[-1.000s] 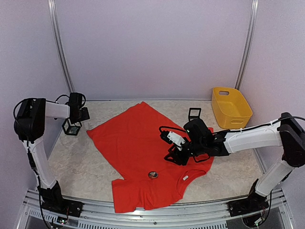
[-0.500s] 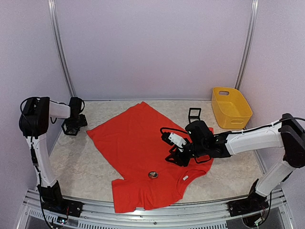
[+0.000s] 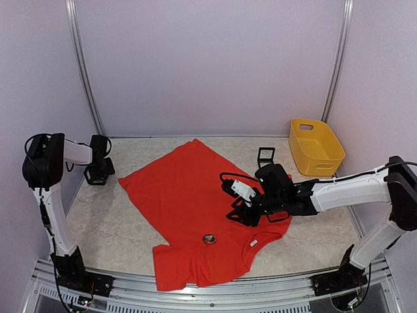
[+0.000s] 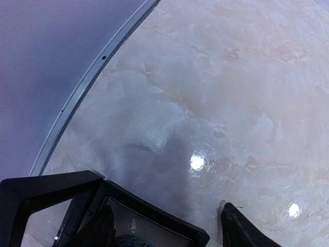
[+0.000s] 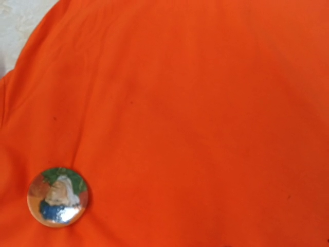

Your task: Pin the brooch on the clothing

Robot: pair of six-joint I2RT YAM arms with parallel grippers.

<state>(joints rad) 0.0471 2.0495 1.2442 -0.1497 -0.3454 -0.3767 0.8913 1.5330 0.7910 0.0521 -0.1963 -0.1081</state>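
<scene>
At the far left, the left jaws stand open above the marbled surface (image 4: 216, 92), near the wall rail (image 4: 82, 87), and they hold nothing. The red T-shirt (image 3: 182, 195) lies flat in the middle. Its long axis is diagonal, with the hem to the far left and the neckline with the white label (image 3: 253, 242) to the near right. The round brooch (image 5: 57, 196) lies face up on the fabric, left of the neckline. The right jaws are over the shirt, near the brooch but apart from it; if they are open or closed I cannot tell. A small black stand (image 3: 265, 156) and a yellow basket (image 3: 316, 147) are further right, off the shirt.
</scene>
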